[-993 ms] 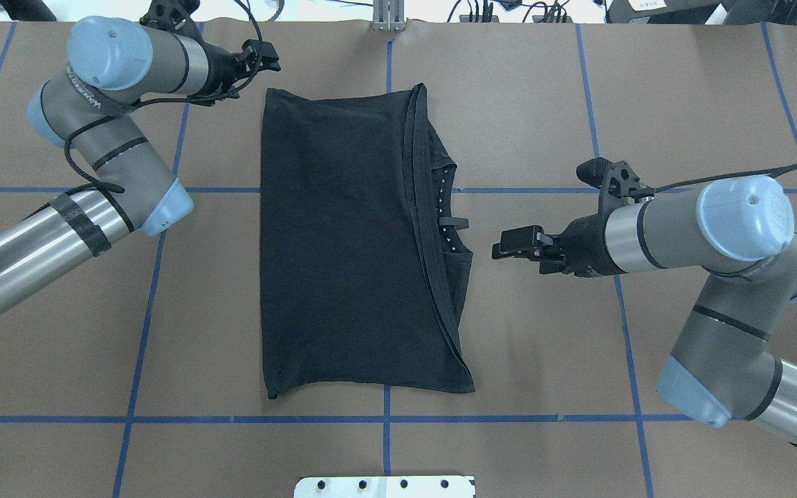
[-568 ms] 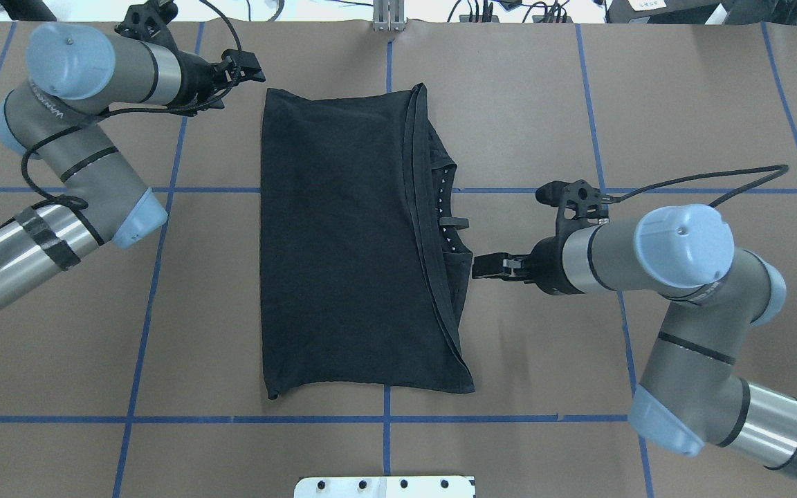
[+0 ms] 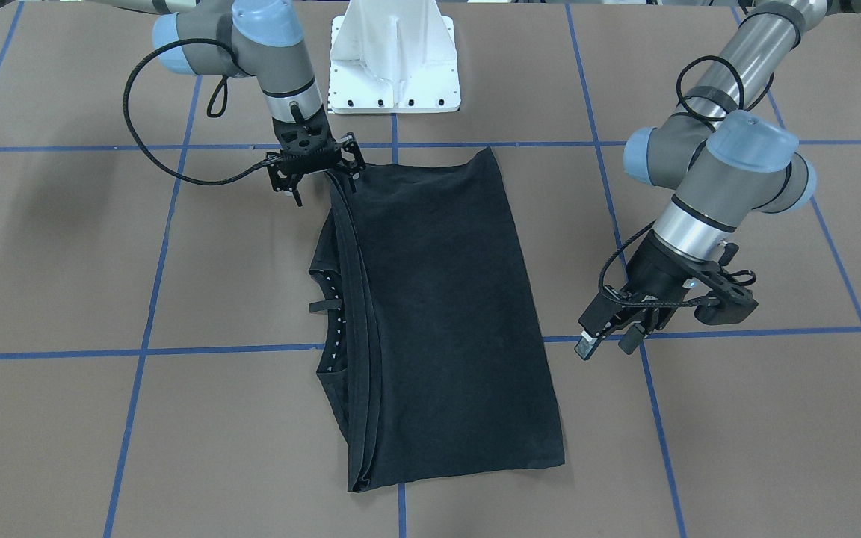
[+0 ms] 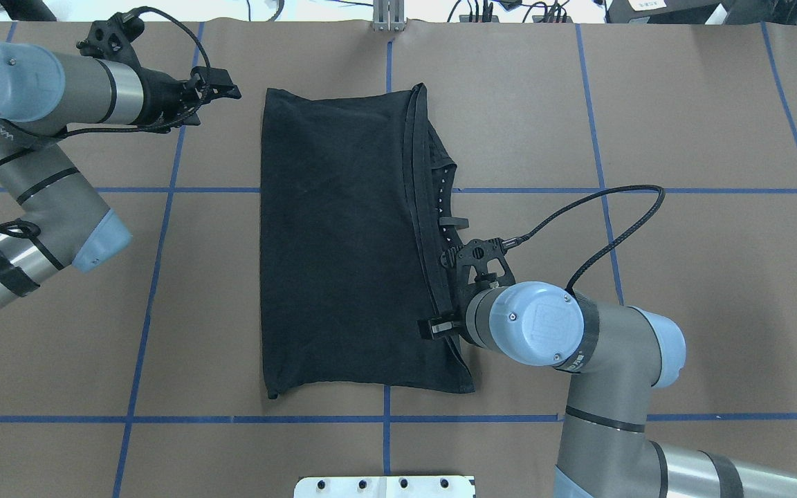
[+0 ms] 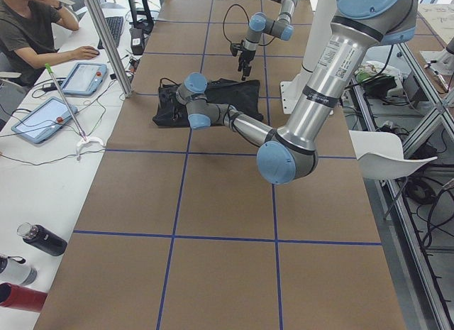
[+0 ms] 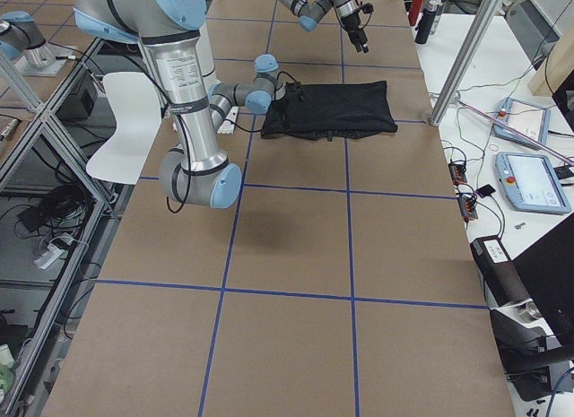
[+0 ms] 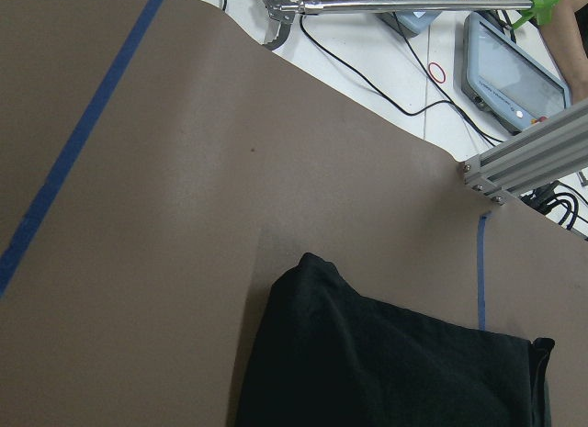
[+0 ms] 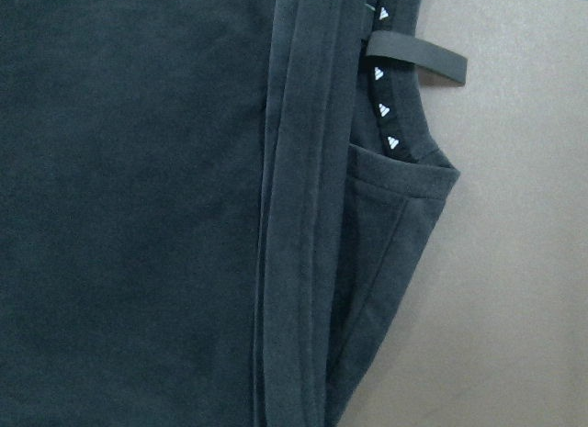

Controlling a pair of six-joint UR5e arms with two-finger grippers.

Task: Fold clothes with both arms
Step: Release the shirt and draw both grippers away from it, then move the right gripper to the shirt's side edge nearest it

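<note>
The clothes are one black T-shirt (image 4: 343,242), folded into a long rectangle mid-table with its print hidden. Stacked hems and the neck opening (image 8: 381,106) run along its right edge. My right gripper (image 4: 436,326) points down over that edge, close to the shirt's near right corner. In the front view this right gripper (image 3: 323,187) stands open, with no cloth between the fingers. My left gripper (image 4: 225,83) hovers open just left of the shirt's far left corner, apart from it. The front view shows this left gripper (image 3: 608,342) with nothing in it.
The white pedestal base (image 3: 393,67) stands at the near table edge. Blue tape lines (image 4: 156,277) cross the brown table cover. An aluminium post (image 7: 524,161) rises at the far edge. A person (image 5: 28,32) sits at a side table with tablets (image 5: 42,118) and bottles (image 5: 42,239).
My right arm swung in and toward the near side, bringing its gripper from beside the collar onto the shirt's right edge. My left arm drew back to the left, away from the far left corner.
</note>
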